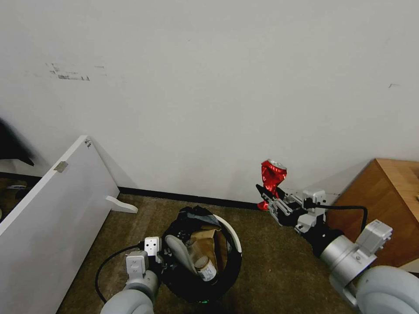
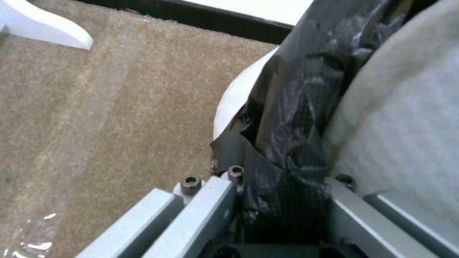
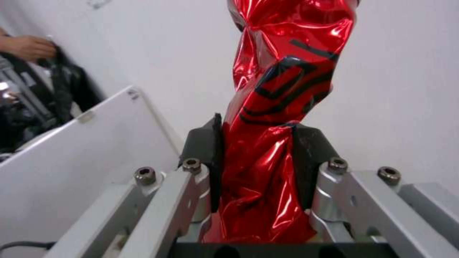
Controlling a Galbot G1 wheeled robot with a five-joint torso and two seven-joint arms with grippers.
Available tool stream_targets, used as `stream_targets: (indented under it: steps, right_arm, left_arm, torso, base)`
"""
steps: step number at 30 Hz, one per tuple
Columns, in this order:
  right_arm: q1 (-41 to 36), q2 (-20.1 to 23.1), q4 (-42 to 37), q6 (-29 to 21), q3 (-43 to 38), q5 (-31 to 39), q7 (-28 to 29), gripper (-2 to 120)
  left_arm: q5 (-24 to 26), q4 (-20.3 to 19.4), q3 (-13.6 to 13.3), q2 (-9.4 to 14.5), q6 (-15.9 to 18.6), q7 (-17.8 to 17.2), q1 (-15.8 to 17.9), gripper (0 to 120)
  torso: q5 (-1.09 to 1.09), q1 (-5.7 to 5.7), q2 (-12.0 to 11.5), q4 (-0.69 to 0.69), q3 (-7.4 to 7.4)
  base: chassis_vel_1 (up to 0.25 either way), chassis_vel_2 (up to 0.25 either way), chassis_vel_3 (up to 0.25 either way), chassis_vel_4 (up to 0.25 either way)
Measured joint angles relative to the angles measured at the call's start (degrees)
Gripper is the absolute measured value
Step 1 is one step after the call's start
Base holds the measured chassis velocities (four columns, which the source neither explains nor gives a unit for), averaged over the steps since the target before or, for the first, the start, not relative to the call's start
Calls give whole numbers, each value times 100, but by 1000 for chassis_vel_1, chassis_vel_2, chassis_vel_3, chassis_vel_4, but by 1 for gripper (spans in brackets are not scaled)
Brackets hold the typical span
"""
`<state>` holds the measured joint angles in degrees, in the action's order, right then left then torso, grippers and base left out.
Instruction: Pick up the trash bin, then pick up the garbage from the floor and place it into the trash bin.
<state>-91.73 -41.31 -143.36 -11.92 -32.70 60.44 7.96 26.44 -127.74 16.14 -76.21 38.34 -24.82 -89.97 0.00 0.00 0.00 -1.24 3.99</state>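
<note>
Gripping a crushed red can point(image 1: 272, 179) at its pinched waist, the right gripper point(image 1: 269, 195) holds it off the carpet point(image 1: 270, 270), upright, close against the white wall point(image 1: 218, 87); the black pads point(image 3: 206, 150) press both sides of the can point(image 3: 282, 118). Taking the trash bin point(image 1: 233, 235) as landmark: the can sits to its right and farther back, well apart from it. Left gripper point(image 1: 168, 253) is clamped on the bin's near-left rim, one finger outside, one inside the black liner point(image 2: 292, 118). Inside the bin lie a white slipper point(image 1: 180, 253), a brown paper bag point(image 1: 208, 244) and a clear plastic bottle point(image 1: 203, 264). Left of the bin, a white panel point(image 1: 48, 209) leans; right of it, past the can, stands a wooden cabinet point(image 1: 384, 196).
</note>
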Motion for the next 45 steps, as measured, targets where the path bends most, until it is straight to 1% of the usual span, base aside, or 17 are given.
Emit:
stream_targets:
  steps: [3, 4, 7, 9, 14, 17, 21, 23, 27, 32, 37, 45]
  right_arm:
    - [61, 69, 2, 4, 7, 119, -118, 26]
    - [95, 128, 3, 6, 10, 195, -230, 26]
    - [139, 166, 4, 6, 21, 289, -279, 26]
    - [237, 217, 6, 4, 45, 442, -350, 26]
    - [303, 266, 7, -27, 56, 527, -540, 26]
    - [306, 305, 9, -82, 90, 591, -703, 26]
    - [289, 322, 10, -109, 116, 586, -788, 26]
    - [269, 329, 11, -140, 148, 581, -880, 26]
    - [255, 329, 12, -172, 179, 578, -979, 26]
    - [79, 329, 12, -253, 281, 405, -1092, 26]
    - [-135, 347, 13, -267, 359, 206, -1199, 26]
    - [-98, 269, 19, -288, 656, 7, -1243, 26]
  left_arm:
    - [85, 56, -40, 5, 34, -56, 104, 0]
    - [158, 90, -98, 23, 67, -83, 188, 0]
    - [218, 116, -139, 38, 92, -97, 256, 0]
    - [297, 172, -196, 58, 125, -131, 383, 0]
    - [355, 272, -306, 75, 146, -126, 477, 0]
    - [407, 400, -424, 94, 148, -82, 591, 0]
    - [458, 431, -484, 92, 158, -79, 689, 0]
    - [507, 448, -568, 94, 168, -72, 777, 0]
    - [527, 462, -613, 92, 172, -70, 826, 0]
    - [588, 481, -707, 68, 183, -69, 959, 0]
    - [619, 481, -717, 67, 184, -81, 1015, 0]
    - [647, 413, -701, 70, 184, -90, 1017, 0]
  torso:
    - [1, 0, 0, 1, 0]
    - [0, 0, 0, 0, 0]
    - [0, 0, 0, 0, -1]
    - [0, 0, 0, 1, 0]
    - [0, 0, 0, 1, 0]
    - [0, 0, 0, 1, 0]
    - [0, 0, 0, 1, 0]
    - [0, 0, 0, 0, 0]
    - [0, 0, 0, 1, 0]
    - [0, 0, 0, 0, 0]
    - [0, 0, 0, 0, -1]
    - [0, 0, 0, 1, -1]
  base:
    - [0, 0, 0, 0]
    - [0, 0, 0, 0]
    - [0, 0, 0, 0]
    - [0, 0, 0, 0]
    - [0, 0, 0, 0]
    - [0, 0, 0, 0]
    - [0, 0, 0, 0]
    - [0, 0, 0, 0]
    - [0, 0, 0, 0]
    - [0, 0, 0, 0]
    - [0, 0, 0, 0]
    - [0, 0, 0, 0]
